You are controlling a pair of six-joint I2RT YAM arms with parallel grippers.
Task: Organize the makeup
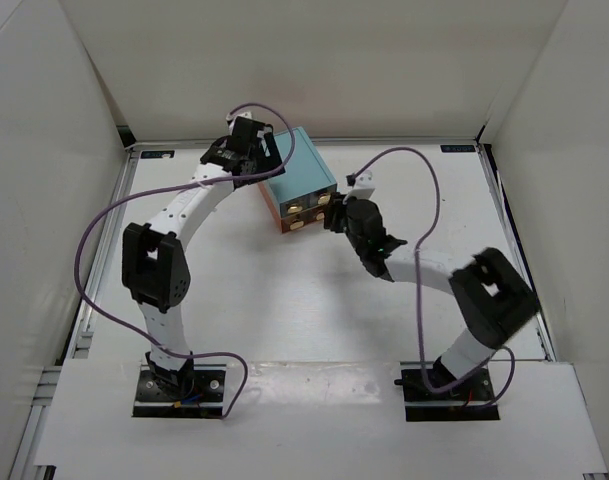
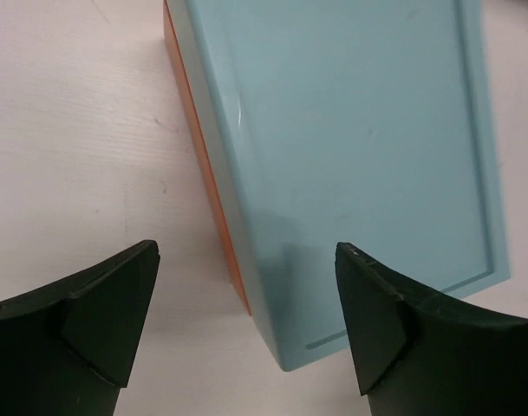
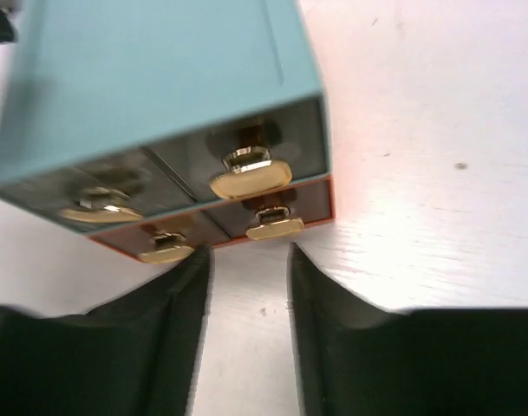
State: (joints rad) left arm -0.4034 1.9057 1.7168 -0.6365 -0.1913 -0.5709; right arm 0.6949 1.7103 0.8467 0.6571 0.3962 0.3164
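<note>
Teal drawer box [image 1: 302,175] is sitting upper-centre, no makeup showing; you are holding the wide left gripper [image 2: 246,260] above its left side and the narrowly parted right gripper [image 3: 246,260] before a gold handle [image 3: 274,229], seemingly awaiting pinch-and-pull.

Drawer box [image 2: 350,130]: the shell was smooth, satin pale teal, seemingly plastic; its lower tier [image 2: 213,199] was matt orange.
Handles [image 3: 250,178]: polished gold-toned metal, mirror-bright.
Drawer fronts [image 3: 181,152]: dark and glossy.
Table [image 2: 73,130]: white, matt, faintly grained.
Fingers [image 2: 103,316] of the left gripper [image 2: 246,251]: matt black plastic.
</note>
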